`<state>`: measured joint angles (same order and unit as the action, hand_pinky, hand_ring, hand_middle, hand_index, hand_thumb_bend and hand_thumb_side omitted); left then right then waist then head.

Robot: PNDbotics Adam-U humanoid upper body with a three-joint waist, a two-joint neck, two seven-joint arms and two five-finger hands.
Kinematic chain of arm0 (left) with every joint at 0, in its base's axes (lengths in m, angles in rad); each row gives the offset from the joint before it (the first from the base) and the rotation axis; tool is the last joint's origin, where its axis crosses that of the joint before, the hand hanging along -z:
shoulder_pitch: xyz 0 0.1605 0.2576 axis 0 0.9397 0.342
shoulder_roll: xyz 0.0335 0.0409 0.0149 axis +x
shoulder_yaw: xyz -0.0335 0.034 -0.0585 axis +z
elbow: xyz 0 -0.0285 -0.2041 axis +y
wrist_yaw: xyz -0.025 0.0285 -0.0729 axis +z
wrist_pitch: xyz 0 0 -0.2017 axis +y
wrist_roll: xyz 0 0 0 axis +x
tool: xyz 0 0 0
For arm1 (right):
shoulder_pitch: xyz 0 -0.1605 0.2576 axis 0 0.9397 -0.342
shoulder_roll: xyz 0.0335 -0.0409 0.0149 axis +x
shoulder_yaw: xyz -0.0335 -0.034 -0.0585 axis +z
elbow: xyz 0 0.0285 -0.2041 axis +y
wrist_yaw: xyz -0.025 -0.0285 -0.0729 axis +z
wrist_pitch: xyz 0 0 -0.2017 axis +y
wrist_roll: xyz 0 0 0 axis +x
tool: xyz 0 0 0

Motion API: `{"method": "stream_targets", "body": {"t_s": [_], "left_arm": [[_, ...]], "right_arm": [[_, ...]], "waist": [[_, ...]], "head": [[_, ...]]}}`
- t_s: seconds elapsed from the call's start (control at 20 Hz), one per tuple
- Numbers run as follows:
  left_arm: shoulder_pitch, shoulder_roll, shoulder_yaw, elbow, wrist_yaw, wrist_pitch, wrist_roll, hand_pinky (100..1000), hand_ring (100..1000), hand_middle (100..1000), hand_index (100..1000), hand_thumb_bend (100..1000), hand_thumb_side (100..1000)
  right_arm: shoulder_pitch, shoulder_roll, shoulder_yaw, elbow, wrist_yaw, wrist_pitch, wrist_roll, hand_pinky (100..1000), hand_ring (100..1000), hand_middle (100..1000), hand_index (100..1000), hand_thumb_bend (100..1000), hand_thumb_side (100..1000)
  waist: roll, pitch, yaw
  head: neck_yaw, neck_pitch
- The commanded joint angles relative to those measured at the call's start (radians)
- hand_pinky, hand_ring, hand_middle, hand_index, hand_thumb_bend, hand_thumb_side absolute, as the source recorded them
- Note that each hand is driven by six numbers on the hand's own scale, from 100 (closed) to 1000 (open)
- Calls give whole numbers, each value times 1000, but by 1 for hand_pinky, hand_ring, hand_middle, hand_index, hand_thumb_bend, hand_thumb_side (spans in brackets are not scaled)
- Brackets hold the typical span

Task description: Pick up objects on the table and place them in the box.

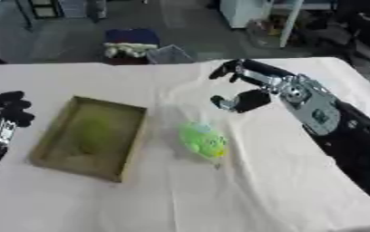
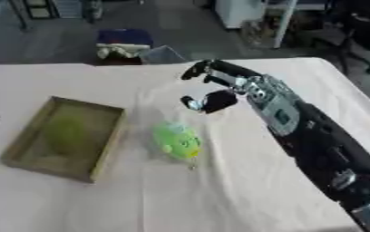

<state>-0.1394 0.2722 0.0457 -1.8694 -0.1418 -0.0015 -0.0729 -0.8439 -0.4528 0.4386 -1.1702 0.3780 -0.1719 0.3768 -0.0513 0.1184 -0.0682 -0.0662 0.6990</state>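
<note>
Clearly the right hand (image 1: 248, 93) is nearer: its fingers (image 1: 224, 103), spread and grasping nothing, hang just above the green toy (image 1: 202, 140) at frame centre. The toy lies on the worktop (image 1: 244, 190) just right of the box (image 1: 90, 137), its long axis slanting toward lower right; the left hand (image 1: 6, 113), fingers open on nothing, idles at left edge.

No text, label, brand, number or sign can be read anywhere in these views.

White tablecloth (image 1: 220, 199); beyond, blue bin (image 1: 131, 43) (white contents).
</note>
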Motion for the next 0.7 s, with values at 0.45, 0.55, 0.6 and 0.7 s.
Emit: {"method": "stream_targets", "body": {"t_s": [0.45,0.55,0.6,0.7], "left_arm": [[6,41,9,-4,-5,1,3,659,625,651,803,327,754],[6,42,8,-4,-4,0,3,659,625,651,803,326,754],[6,42,8,-4,-3,0,2,659,625,651,803,326,753],[7,42,7,-4,-1,-1,2,659,625,651,803,326,754]], "right_arm": [[-23,-28,93,-47,-100,3,135,800,908,809,879,218,448],[-27,-15,111,-39,-97,-11,168,805,911,815,883,218,445],[-31,-8,120,-34,-92,-20,184,808,913,818,883,221,445],[-36,9,137,-25,-87,-40,216,810,919,824,884,210,436]], "waist": [[-13,-30,-54],[-13,-32,-55],[-12,-33,-55],[-10,-34,-54]], "head": [[30,29],[30,30],[29,31],[29,32]]}}
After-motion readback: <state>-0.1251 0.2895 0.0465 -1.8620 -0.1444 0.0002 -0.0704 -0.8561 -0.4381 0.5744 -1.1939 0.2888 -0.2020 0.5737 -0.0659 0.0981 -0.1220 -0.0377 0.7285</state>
